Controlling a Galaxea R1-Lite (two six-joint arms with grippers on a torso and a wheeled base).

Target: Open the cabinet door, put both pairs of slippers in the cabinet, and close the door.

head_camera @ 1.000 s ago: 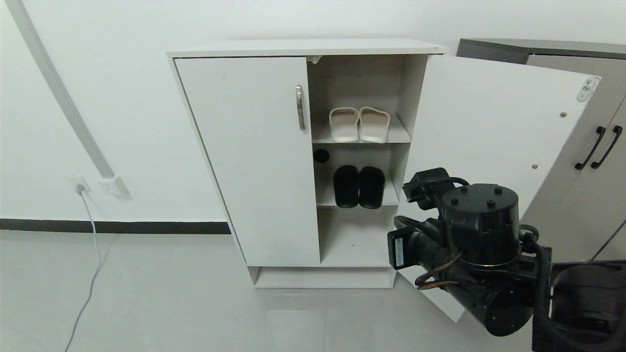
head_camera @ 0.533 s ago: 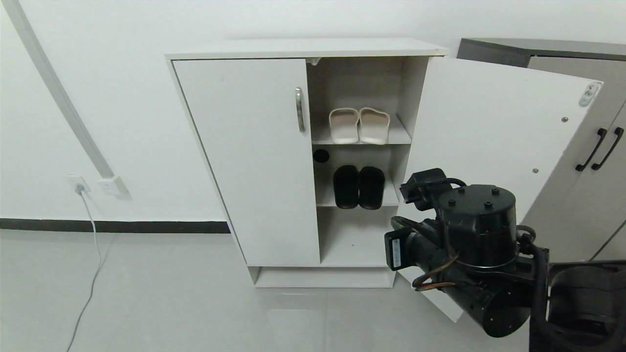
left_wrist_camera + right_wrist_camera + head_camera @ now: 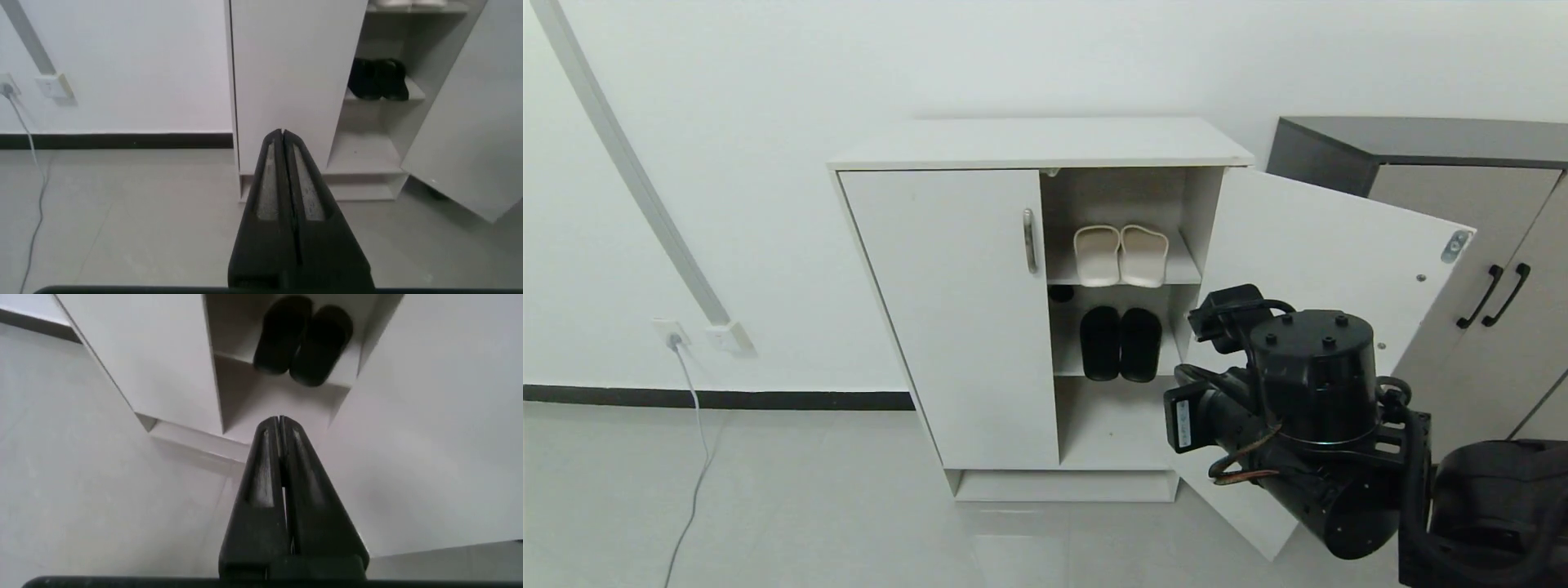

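We list: cabinet [image 3: 1045, 143], right door [image 3: 1323, 245] open; white slippers [image 3: 1121, 255] on upper shelf [image 3: 1185, 270]; black slippers [image 3: 1121, 344] on middle shelf [image 3: 1067, 360]; left claw [image 3: 282, 135] and right claw [image 3: 279, 421] both pressed together.

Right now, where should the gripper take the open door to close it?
Take the open door by its free vertical edge, coming from the robot's right. The inner face is flat and offers no hold. The right gripper is shut, so open it first.

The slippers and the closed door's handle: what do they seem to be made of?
White slippers and black slippers: probably moulded foam or rubber, matte, thick one-piece shapes. Handle: likely brushed metal, silvery with a soft sheen.
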